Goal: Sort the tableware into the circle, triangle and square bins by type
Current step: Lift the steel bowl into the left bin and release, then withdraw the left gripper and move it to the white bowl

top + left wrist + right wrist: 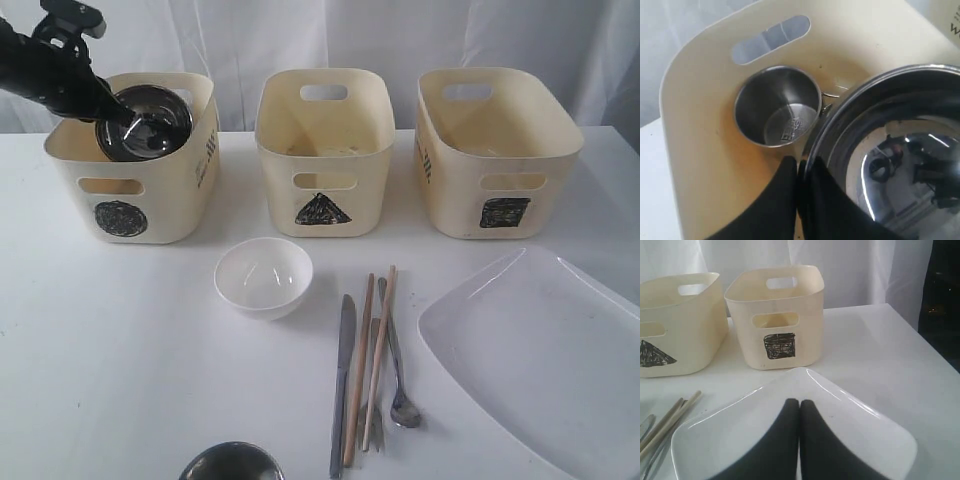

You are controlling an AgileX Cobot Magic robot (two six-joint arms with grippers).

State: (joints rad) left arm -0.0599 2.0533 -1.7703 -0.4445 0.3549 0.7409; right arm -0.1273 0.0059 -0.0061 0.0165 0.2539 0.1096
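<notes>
- Tableware's largest piece, the large white square plate (540,340), lies on the tabletop (120,340) at the right. The right pincer (800,407) hovers above it, closed on nothing.
- Of the tubs, the circle bin (165,200) holds one steel mug (777,107). The triangle bin (275,200) and square bin (455,200) look bare inside.
- Tilted at the circle bin's mouth hangs the steel bowl (150,125), its rim pinched by the left pincer (800,165). The step in hand looks like dropping it in, so the next move is to lower it clear of the mug and let go.
- On the tabletop lie the small white bowl (263,275), knife (342,380), chopsticks (372,340) and spoon (400,390), unsorted.

Exterior: elevated, front-on. Left wrist: close, looking into circle tub (700,165).
</notes>
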